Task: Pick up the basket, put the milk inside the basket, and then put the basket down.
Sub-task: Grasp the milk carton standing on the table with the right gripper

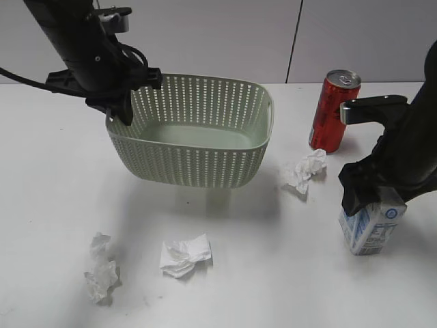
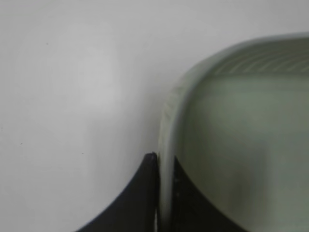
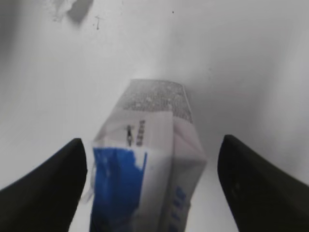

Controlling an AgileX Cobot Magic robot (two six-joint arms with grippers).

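White bench (image 1: 225,287) is holding the milk (image 1: 372,229), standing up right under the wide-open, empty right hand (image 3: 152,193); left hand (image 1: 119,102) is pinching the lifted basket (image 1: 198,133) rim, far left.

We see the table (image 1: 54,205) from in front, looking down at a slant. Our left wrist camera sits hard against the basket (image 2: 241,135) rim clamped in its claw; the outside camera shares that corner (image 1: 119,113). Our right wrist camera looks down between spread fingers (image 3: 43,188) onto the milk (image 3: 145,159), also seen outside (image 1: 370,229).
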